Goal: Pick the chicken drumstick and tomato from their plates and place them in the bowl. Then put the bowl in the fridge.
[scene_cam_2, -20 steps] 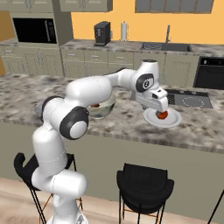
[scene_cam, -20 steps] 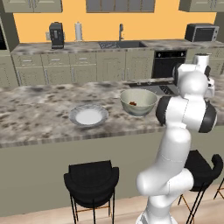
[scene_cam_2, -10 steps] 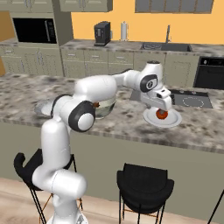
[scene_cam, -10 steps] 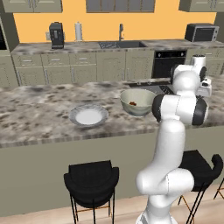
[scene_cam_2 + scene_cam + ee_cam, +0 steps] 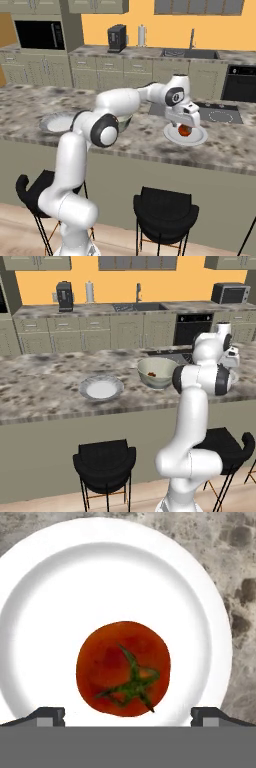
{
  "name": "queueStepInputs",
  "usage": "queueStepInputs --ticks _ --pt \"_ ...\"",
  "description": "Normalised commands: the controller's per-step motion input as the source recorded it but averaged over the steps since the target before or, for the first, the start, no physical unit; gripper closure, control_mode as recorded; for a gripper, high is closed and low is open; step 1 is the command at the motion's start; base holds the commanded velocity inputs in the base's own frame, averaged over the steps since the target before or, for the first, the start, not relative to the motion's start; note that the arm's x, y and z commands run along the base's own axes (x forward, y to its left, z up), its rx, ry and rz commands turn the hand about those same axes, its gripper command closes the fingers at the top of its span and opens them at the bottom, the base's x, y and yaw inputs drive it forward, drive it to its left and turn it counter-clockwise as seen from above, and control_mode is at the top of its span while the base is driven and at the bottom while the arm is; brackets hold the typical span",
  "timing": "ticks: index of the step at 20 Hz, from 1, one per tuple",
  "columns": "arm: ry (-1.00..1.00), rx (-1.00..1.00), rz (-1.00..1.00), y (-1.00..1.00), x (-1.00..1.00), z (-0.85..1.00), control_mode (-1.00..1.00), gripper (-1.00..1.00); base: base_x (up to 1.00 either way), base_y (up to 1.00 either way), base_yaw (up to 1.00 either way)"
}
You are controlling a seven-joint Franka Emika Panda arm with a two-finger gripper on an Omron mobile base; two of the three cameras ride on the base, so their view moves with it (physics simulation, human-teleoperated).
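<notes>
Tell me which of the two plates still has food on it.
The plate under the open gripper, right of the bowl: the tomato sits on it. The other plate, left of the bowl, is bare.

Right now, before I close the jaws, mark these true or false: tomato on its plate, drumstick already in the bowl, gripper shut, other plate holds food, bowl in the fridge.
1. The tomato lies on its plate. True.
2. The chicken drumstick is in the bowl. True.
3. The gripper is shut. False: it is open, fingertips either side of the tomato.
4. The other plate holds food. False: it is bare.
5. The bowl is in the fridge. False: it stands on the counter.
</notes>
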Motion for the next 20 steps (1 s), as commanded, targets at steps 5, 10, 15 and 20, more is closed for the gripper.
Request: queueStepInputs --ticks 5,10,15,20 --pt "0.08 0.0 0.0 -0.15 0.27 -0.18 -1.0 -1.0 0.0 0.0 0.0" --pt "0.04 0.0 0.0 -0.12 0.07 -0.11 -1.0 -1.0 0.0 0.0 0.0" --pt "0.04 0.0 0.0 -0.03 -0.15 -0.13 -1.0 -1.0 0.0 0.0 0.0" --pt "0.05 0.03 0.0 0.13 -0.09 -0.21 -1.0 1.0 0.0 0.0 0.0"
